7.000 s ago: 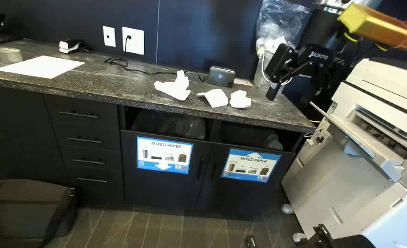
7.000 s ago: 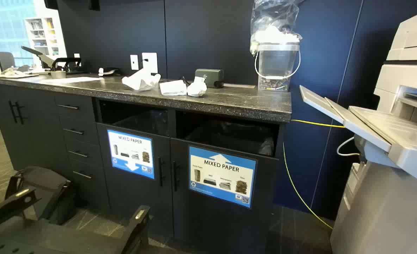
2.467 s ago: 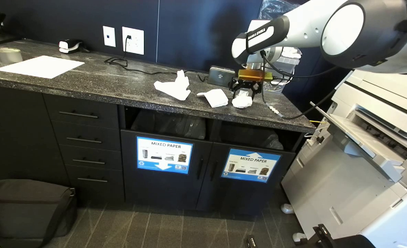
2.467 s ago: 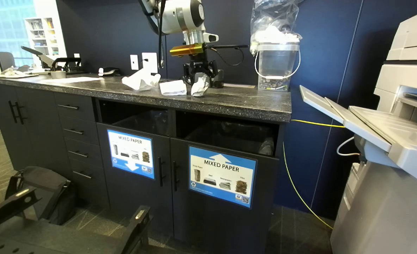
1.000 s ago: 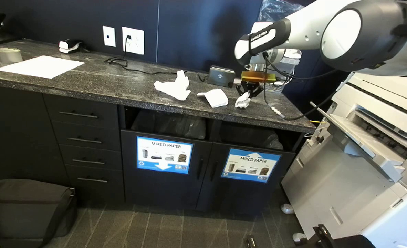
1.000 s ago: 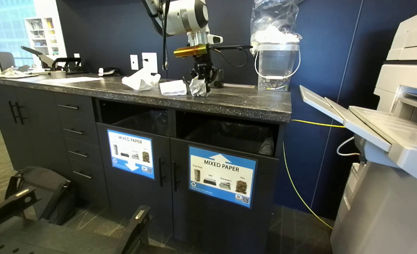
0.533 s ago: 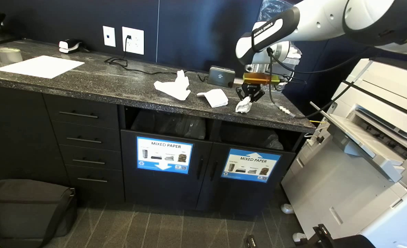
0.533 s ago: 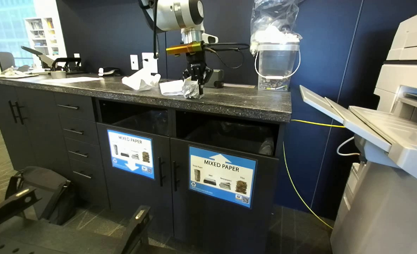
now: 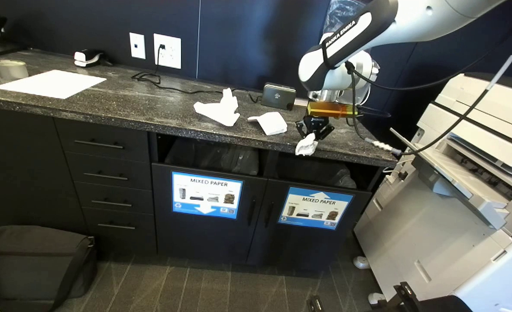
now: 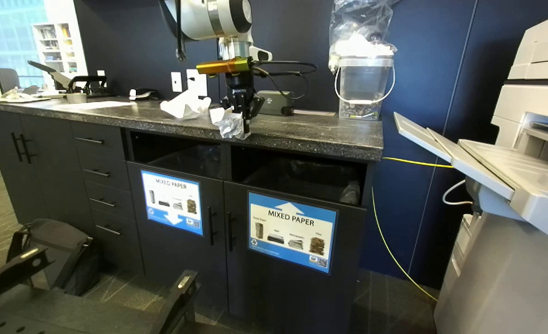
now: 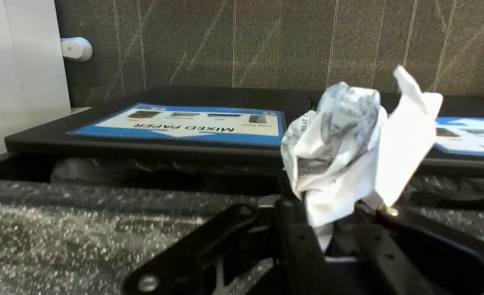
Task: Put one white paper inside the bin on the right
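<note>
My gripper (image 9: 314,135) is shut on a crumpled white paper (image 9: 306,146), which hangs below the fingers at the counter's front edge. In the wrist view this paper (image 11: 336,164) has grey print on it and covers the fingertips. The bin on the right (image 10: 302,178) is the lined opening below the countertop, over a "MIXED PAPER" sign; in the wrist view its dark slot (image 11: 164,176) lies just past the counter edge, left of the paper. Two more white papers rest on the counter, a spread one (image 9: 218,111) and a folded one (image 9: 273,123).
Left of that bin is a similar opening (image 9: 215,157). Behind the gripper stand a dark box (image 9: 278,96) and a clear bucket (image 10: 366,88). A printer (image 9: 433,225) stands at the right, its tray (image 10: 436,139) sticking out. The countertop's front edge (image 10: 320,144) overhangs both openings.
The jaws, open and high above the counter earlier, have closed on the paper. Over the last second my gripper has carried it off its spot toward the counter's front edge.
</note>
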`<state>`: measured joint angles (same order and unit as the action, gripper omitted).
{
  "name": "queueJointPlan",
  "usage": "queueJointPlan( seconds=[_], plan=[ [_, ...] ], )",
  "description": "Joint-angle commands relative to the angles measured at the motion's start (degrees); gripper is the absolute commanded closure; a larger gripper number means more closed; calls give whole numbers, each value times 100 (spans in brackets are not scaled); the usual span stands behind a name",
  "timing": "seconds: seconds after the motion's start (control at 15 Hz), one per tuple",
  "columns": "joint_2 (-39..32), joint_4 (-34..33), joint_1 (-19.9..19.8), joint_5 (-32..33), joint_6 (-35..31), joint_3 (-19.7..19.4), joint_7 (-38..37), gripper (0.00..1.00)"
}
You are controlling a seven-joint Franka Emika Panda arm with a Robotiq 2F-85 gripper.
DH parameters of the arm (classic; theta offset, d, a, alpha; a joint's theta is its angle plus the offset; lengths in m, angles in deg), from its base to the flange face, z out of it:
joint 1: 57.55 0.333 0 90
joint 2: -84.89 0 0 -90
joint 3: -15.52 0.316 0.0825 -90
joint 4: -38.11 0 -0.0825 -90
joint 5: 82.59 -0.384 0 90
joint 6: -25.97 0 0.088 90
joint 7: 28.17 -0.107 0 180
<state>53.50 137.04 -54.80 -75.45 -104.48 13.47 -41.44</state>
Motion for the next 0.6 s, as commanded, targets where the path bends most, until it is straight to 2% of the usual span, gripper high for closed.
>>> queueJointPlan(
  seconds=[0.0,0.53],
  plan=[
    [810,1429,38,-86,-637,79,186,88],
    [1870,4069,113,-189,-2312,231,79,88]
  ],
)
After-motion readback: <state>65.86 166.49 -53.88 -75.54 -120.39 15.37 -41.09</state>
